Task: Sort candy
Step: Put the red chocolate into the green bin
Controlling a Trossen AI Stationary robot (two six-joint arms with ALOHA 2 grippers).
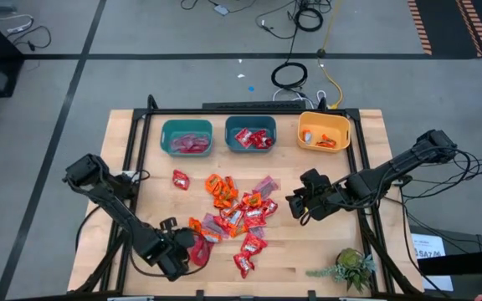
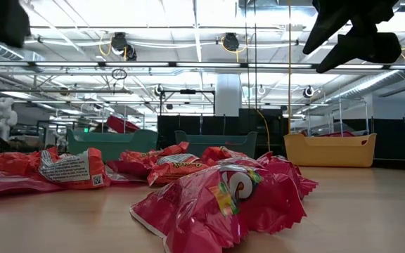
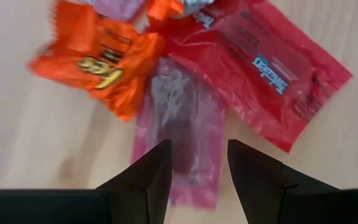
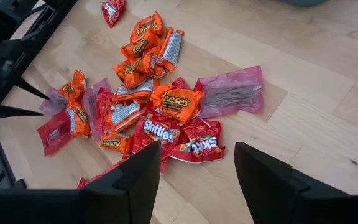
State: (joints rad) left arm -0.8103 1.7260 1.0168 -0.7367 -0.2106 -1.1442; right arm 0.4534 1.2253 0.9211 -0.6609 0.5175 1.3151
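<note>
**Wooden table and its load**

The pale wooden plank table carries a loose pile of shiny red, orange and pinkish-mauve wrapped candy at its middle. Two teal plastic bins and one yellow plastic bin line the far edge. A small green plant sits at the near right corner.

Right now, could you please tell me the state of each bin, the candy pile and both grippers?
left teal bin: upright, holds pinkish candy
middle teal bin: upright, holds red candy
yellow bin: upright, holds a few orange pieces
candy pile: unsorted, spread loose on the table
left gripper: open, above a pinkish wrapper
right gripper: open, holding nothing, beside the pile
</note>
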